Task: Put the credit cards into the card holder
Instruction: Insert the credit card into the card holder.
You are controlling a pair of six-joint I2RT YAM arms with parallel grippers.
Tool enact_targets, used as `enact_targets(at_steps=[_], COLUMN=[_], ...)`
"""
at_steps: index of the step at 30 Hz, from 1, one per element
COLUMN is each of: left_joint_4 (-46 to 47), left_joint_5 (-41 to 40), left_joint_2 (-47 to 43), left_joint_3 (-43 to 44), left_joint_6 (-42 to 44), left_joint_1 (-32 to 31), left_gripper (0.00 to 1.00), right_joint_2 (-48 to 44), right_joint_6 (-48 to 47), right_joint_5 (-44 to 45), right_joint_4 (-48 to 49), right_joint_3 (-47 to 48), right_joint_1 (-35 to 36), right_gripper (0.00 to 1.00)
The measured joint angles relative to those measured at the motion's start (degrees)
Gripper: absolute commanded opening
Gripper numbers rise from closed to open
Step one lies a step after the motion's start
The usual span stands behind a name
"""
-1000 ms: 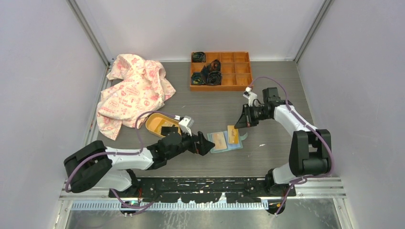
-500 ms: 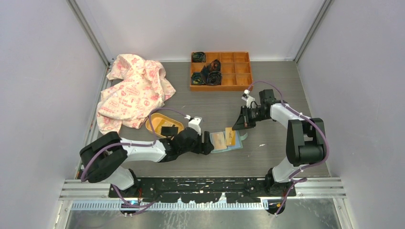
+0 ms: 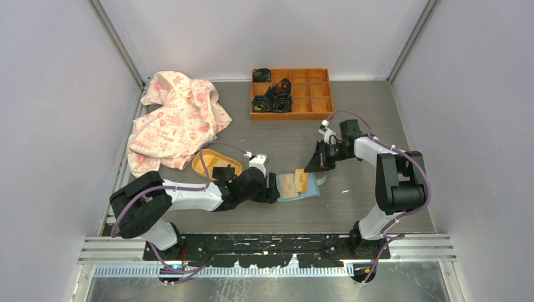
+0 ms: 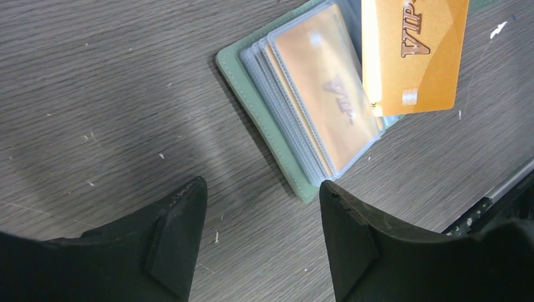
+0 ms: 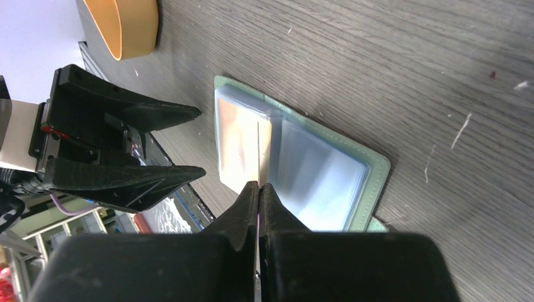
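Note:
The mint-green card holder point(image 3: 291, 189) lies open on the table, and an orange card point(image 4: 321, 94) shows inside its clear sleeves point(image 5: 315, 173). My right gripper point(image 5: 259, 185) is shut on an orange VIP credit card point(image 4: 415, 50), seen edge-on in the right wrist view as a thin credit card point(image 5: 264, 148) standing over the holder's middle. From above, that card point(image 3: 301, 180) hangs tilted over the holder below the right gripper point(image 3: 310, 168). My left gripper point(image 4: 264, 189) is open just off the card holder point(image 4: 264, 126), at its left corner. Nothing is between its fingers point(image 4: 182, 233).
A yellow-orange oval dish point(image 3: 200, 165) holding a dark object sits behind the left arm. An orange compartment tray point(image 3: 318, 91) with dark rolled items stands at the back. A pink-patterned cloth point(image 3: 176, 116) lies bunched at the back left.
My left gripper came down beside the holder's edge and its jaws narrowed. My right gripper carried the orange card lower, over the open holder.

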Motion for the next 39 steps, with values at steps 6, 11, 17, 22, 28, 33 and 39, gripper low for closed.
enact_targets(at_steps=[6, 11, 17, 22, 28, 33, 39], left_joint_4=[-3.5, -4.1, -5.7, -7.9, -10.1, -12.2, -14.7], left_joint_5=[-1.7, -1.4, 0.1, 0.5, 1.1, 1.4, 1.6], left_joint_2=[0.0, 0.0, 0.1, 1.5, 3.7, 5.9, 8.0], left_joint_3=[1.6, 3.1, 5.1, 8.1, 9.1, 10.9, 13.9], left_joint_6=[1.1, 1.8, 1.6, 1.0, 0.3, 0.2, 0.9], left_joint_1=[0.0, 0.9, 1.3, 1.3, 1.3, 1.3, 1.3], left_gripper=[0.65, 0.65, 0.64, 0.58, 0.53, 0.47, 0.38], right_joint_2=[0.4, 1.2, 1.7, 2.0, 2.1, 3.6, 4.8], right_joint_6=[4.1, 5.5, 4.0, 3.9, 4.6, 5.5, 5.6], right_joint_5=[-0.9, -1.4, -1.1, -0.8, 0.1, 0.4, 0.3], right_joint_4=[3.6, 4.6, 2.2, 0.5, 0.2, 0.3, 0.3], right_joint_3=[-2.1, -2.4, -2.4, -2.4, -2.5, -2.5, -2.5], right_joint_1=[0.2, 0.5, 0.3, -0.6, -1.1, -1.2, -1.5], right_gripper=[0.01, 0.01, 0.01, 0.01, 0.01, 0.01, 0.01])
